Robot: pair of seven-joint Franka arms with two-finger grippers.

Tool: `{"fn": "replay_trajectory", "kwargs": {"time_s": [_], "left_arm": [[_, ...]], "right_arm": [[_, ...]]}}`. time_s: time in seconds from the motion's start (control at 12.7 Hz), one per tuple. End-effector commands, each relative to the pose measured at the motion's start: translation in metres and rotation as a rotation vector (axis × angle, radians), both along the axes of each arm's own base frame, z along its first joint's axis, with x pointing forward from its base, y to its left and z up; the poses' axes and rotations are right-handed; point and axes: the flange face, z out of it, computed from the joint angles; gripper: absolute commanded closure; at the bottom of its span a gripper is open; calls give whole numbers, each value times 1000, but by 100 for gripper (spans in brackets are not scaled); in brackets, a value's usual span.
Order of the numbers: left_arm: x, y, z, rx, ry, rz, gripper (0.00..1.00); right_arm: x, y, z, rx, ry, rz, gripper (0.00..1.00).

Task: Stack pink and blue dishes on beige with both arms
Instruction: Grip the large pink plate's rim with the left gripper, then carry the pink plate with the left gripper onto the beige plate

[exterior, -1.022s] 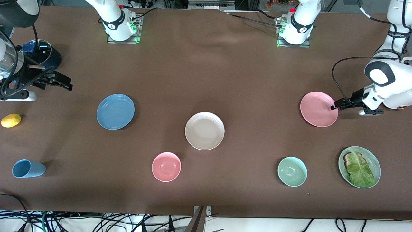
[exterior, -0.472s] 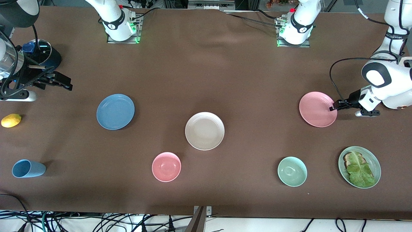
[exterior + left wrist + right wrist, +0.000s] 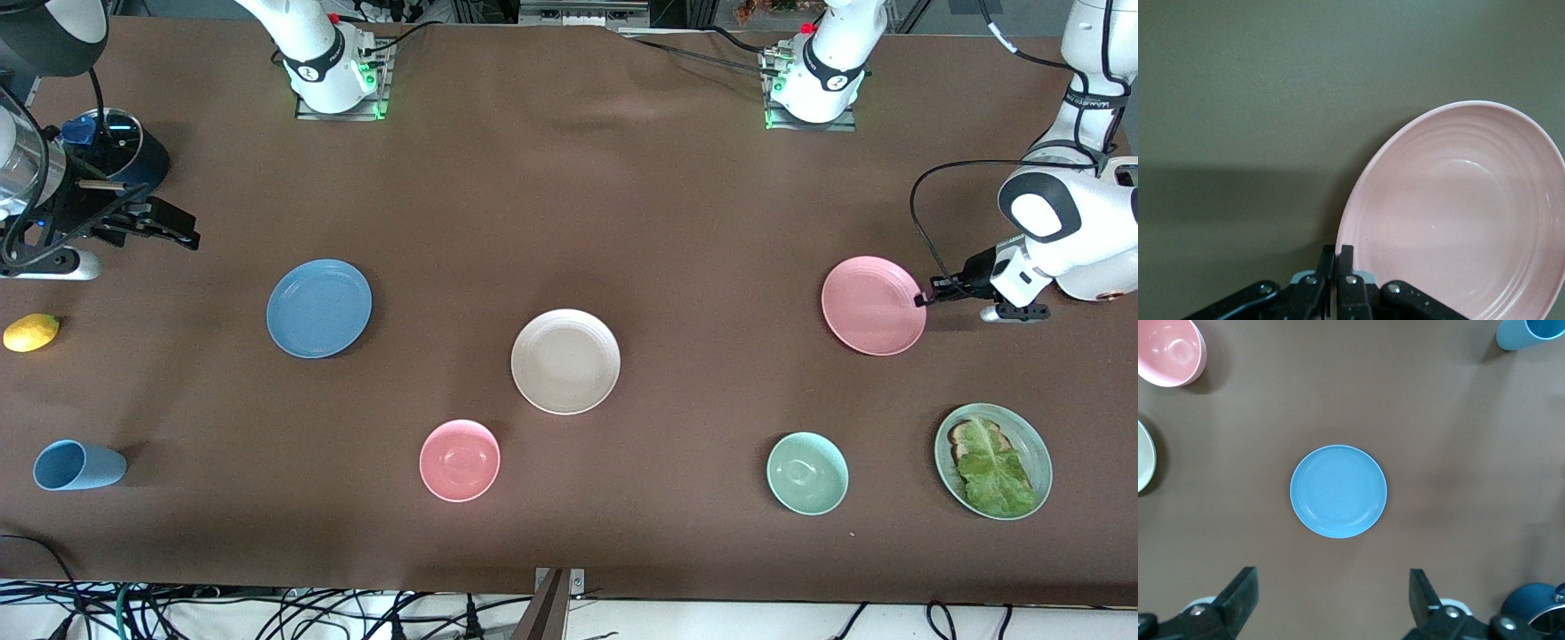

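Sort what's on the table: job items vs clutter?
Job items: pink plate, rim pinched by the shut left gripper; blue plate under the open right gripper; beige plate.

Clutter: pink bowl, mint bowl, green dish with lettuce and toast, blue cup, lemon, dark kettle.

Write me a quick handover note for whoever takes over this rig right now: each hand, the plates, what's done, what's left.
Left hand: shut on the rim of the pink plate, at the left arm's end of the table; the plate looks slightly tipped.
Right hand: open, up in the air over the table by the blue plate, holding nothing.
Beige plate: mid-table, nothing on it.
Done: pink plate gripped.
Left: carry pink to beige, then pick up blue and stack it too.
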Motion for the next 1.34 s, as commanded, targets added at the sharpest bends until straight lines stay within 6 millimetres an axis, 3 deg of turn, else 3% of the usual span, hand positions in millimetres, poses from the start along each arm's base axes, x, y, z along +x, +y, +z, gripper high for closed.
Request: {"fn": "replay_trajectory", "kwargs": {"time_s": [0.0,0.31,0.47,0.71,0.94,1.26], "left_arm": [[22,-10,25,-25,-14,4,100],[48,-36,87,-12,31,-24,100],[59,-75,121,-7,30,-19,100],[73,-148,149,30,41,-26,100],[85,-235,167,67,62,40,100],[84,-337,182,129,75,104,100]], "right_arm": [[-2,0,2,17,1,5,0],[-2,-2,1,16,4,3,0],[-1,-9,0,16,4,-10,0],[-1,-10,-1,16,5,-10,0],[-1,-10,-2,16,8,-10,0],[0,-11,-1,16,5,-14,0]]}}
